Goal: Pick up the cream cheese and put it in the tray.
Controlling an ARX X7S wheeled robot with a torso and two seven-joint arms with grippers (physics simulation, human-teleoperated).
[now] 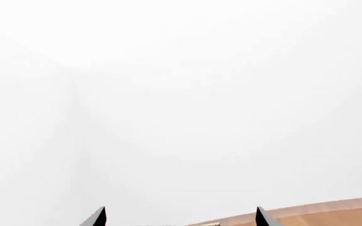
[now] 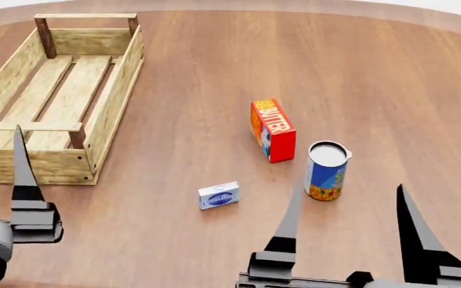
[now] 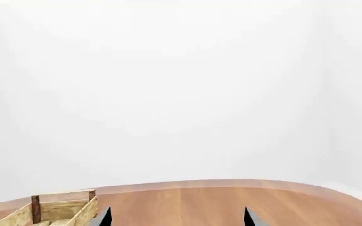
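The cream cheese [image 2: 218, 195] is lying flat on the worktop [image 2: 374, 78], all by itself. It is sitting ahead of the right tool [image 2: 347, 207] and off to its left side, not between the fingers. The right tool is hanging low with its two dark fingers spread wide, and it is holding nothing.

The left tool [image 2: 21, 165] is showing only one finger in the head view. In the left wrist view its two tips are standing well apart, so it is looking wide open and empty too. The tray [image 2: 117, 90] is sitting ahead of the left tool, well apart from the little box.

Here is what could be going wrong from here. The can [image 2: 326, 170] is standing just ahead of the right tool, near its left finger. If the tool is swinging over to the box without lifting, it could be knocking the can over, and a round can could be rolling away. The butter box [image 2: 273, 130] is standing on its edge beyond the can, and a bump could be tipping it too.

The cream cheese is small and flat. If the fingers are coming down off centre, they could be pushing it along the smooth wood and not grabbing it. A weak grab could be dropping it on the way, or hitting the tray wall.
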